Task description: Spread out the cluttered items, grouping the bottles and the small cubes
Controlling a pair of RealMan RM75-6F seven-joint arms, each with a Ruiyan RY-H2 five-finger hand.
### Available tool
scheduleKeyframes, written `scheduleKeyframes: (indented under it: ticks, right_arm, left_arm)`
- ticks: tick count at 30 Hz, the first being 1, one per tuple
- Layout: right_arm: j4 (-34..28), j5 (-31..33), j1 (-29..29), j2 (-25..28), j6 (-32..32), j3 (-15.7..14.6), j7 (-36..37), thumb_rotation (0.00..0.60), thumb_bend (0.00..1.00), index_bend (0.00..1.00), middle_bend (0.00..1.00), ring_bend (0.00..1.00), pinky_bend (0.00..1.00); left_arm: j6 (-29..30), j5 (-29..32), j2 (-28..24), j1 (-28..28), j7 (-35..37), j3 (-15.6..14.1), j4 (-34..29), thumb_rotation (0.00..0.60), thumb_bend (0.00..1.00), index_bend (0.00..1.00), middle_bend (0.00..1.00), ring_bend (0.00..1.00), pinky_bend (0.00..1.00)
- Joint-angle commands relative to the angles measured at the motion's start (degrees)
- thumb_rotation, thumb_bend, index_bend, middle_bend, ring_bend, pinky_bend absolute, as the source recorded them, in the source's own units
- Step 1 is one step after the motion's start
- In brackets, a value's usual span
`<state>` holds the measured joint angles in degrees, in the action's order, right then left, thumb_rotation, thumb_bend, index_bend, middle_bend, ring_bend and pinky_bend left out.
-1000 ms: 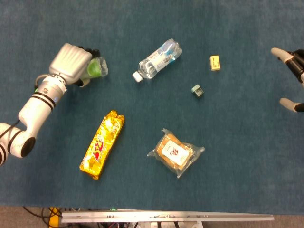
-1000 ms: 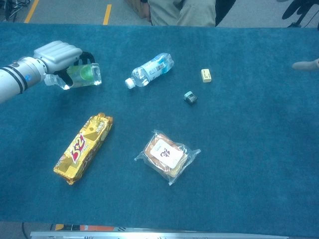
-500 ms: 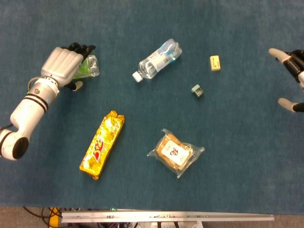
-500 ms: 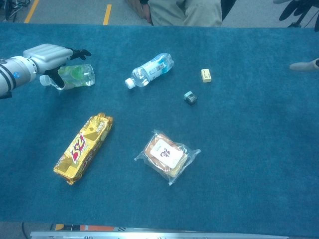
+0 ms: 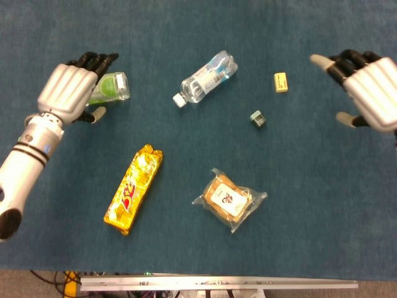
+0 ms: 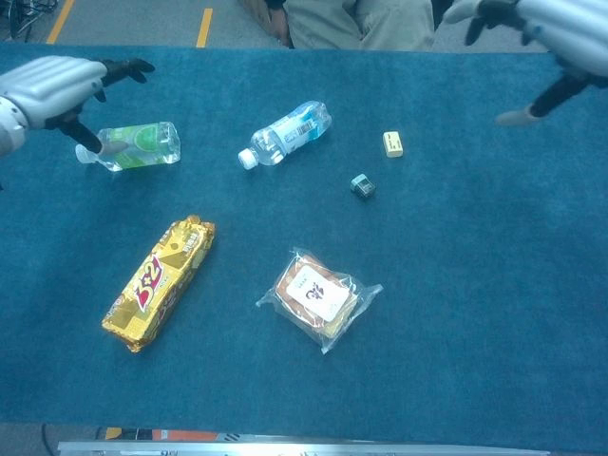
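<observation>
Even, soft light; slight blur.

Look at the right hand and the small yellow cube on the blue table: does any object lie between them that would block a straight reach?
Nothing visible does. The right hand hovers open to the right of the yellow cube, with only bare blue table between. The grey-green cube sits lower left of the yellow one, off that line.
</observation>
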<state>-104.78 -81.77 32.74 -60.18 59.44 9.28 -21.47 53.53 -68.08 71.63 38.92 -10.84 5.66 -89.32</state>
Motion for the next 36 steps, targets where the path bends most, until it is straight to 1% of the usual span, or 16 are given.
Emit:
scheduleKeyframes:
  ticks: [1, 3, 8, 12, 17, 26, 36]
  right_arm:
    - [2.91, 3.84, 4.92, -3.51, -5.5, 1.59, -5.33, 0.6, 0.0, 0.15, 0.29, 0.21, 0.35]
    - [4.45, 6.13, 7.58, -5.7, -8.07, 2.31, -8.07, 0.6, 0.0, 0.15, 0.27, 0.19, 0.32]
    - [8.56, 11.11, 13.48, -11.6, -12.63, 3.02, -14.31, 0.6, 0.0, 0.13, 0.26, 0.17, 0.3]
    - [12.4, 14.27, 17.26, -16.28, -14.84, 2.88, -17.79, 0.6, 0.0, 0.13, 0.26, 0.17, 0.3]
    - [17.7, 17.47, 21.28, -22.02, -16.1, 2.41, -21.24, 0.6, 0.0, 0.13, 0.26, 0.17, 0.29]
    - [26.04, 21.26, 25.79, -29.79, -16.72, 1.71, -22.99, 0.6, 0.0, 0.13, 0.26, 0.17, 0.29]
    - [31.37, 23.88, 28.62, -34.01, -17.06, 1.2, -22.71, 0.6, 0.0, 0.13, 0.26, 0.17, 0.29]
  left_arm:
    - [3.82, -2.5, -3.23, -2.73, -0.11, -0.79, -4.63, 0.6, 0.26, 0.0, 0.13, 0.11, 0.29]
    - [5.54, -3.87, -4.66, -4.0, -0.1, -1.48, -6.9, 0.6, 0.26, 0.0, 0.13, 0.11, 0.29]
    - [8.39, -6.95, -8.28, -6.55, -0.87, -3.37, -11.74, 0.6, 0.26, 0.0, 0.14, 0.11, 0.29]
    - [9.82, -8.82, -10.88, -8.13, -1.56, -4.6, -14.8, 0.6, 0.26, 0.0, 0.14, 0.11, 0.29]
    - [10.8, -10.28, -13.25, -9.63, -2.06, -5.6, -17.51, 0.6, 0.26, 0.0, 0.14, 0.11, 0.29]
    - [11.37, -11.78, -15.55, -11.38, -2.16, -6.48, -19.59, 0.6, 0.26, 0.0, 0.14, 0.11, 0.29]
    - [11.22, -12.49, -16.19, -12.34, -1.7, -6.44, -19.73, 0.6, 0.26, 0.0, 0.14, 0.11, 0.29]
